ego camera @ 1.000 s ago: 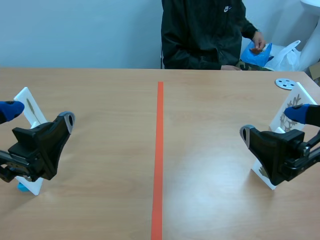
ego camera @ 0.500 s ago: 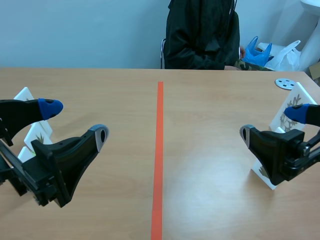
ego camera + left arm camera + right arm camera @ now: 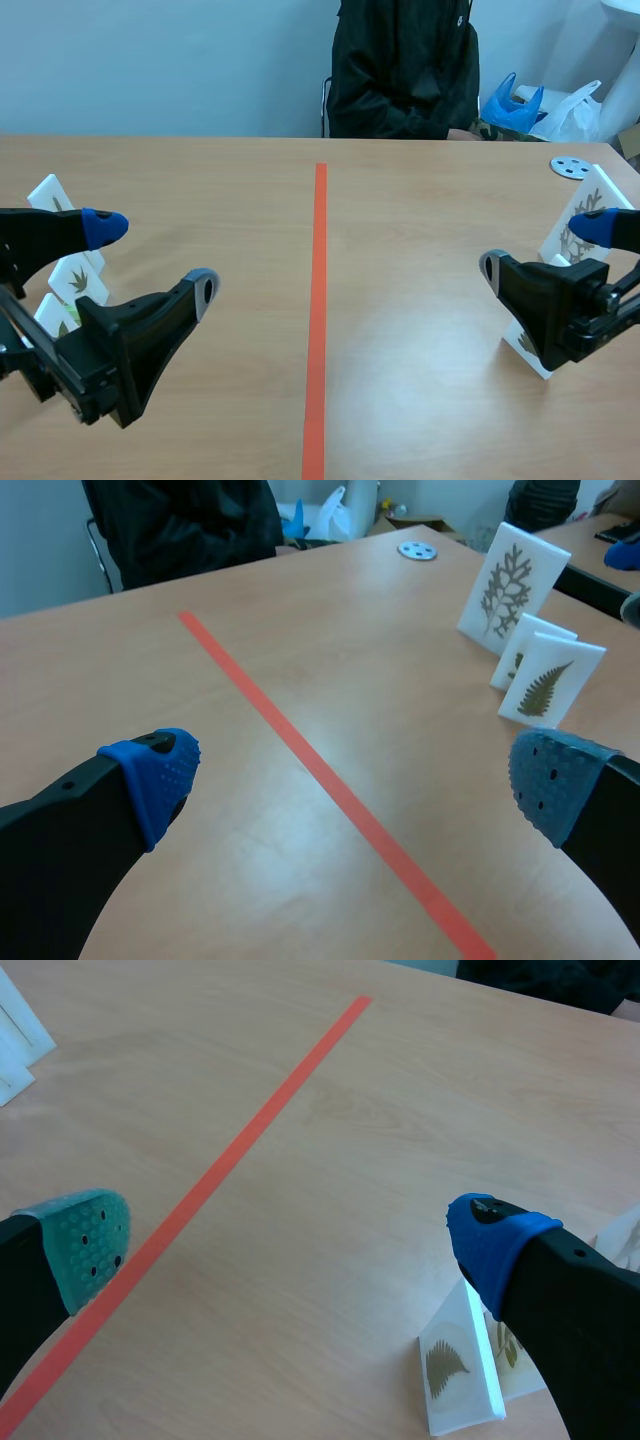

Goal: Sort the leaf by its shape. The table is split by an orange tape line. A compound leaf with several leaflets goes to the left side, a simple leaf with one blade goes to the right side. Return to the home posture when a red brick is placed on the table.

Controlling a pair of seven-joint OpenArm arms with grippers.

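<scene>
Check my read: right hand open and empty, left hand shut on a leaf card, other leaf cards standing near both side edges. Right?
Not quite. The left hand is open and empty too: the left wrist view shows its pads wide apart with only table and tape line between them. The rest holds: right hand open and empty, leaf cards standing near both side edges.

L arm (image 3: 60,350) sits low at the left; L gripper (image 3: 155,258) spread wide, nothing btwn its fingers, blue pad up top, grey one lower. R arm (image 3: 590,310) low at the right; R gripper (image 3: 541,247) likewise spread wide & empty. Both well apart.
</scene>
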